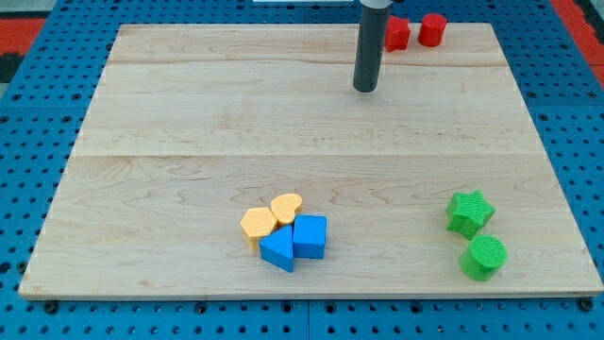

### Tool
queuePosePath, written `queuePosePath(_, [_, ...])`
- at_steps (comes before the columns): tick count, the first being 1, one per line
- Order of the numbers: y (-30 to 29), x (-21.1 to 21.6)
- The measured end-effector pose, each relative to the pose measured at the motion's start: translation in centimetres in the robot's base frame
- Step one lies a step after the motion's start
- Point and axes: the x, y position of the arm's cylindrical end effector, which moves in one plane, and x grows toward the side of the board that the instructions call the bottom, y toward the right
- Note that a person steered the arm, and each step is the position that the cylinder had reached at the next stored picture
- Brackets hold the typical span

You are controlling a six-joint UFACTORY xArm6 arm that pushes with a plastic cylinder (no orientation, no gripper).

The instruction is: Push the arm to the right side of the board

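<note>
My tip rests on the wooden board near the view's top, a little right of centre. Two red blocks sit at the top edge just right of the rod: a red block partly behind it and a red cylinder. A green star and a green cylinder lie at the lower right, far below the tip. A cluster at the lower centre holds a yellow hexagon, a yellow heart-like block, a blue triangle and a blue cube-like block.
The board lies on a blue perforated table that shows on all sides. A red surface shows at the view's top left corner.
</note>
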Motion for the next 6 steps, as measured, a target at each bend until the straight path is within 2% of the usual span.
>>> queuePosePath(2, [3.2,1.1])
queuePosePath(3, [8.2,2.4])
queuePosePath(4, [11.7,2.5])
queuePosePath(6, [14.3,1.3])
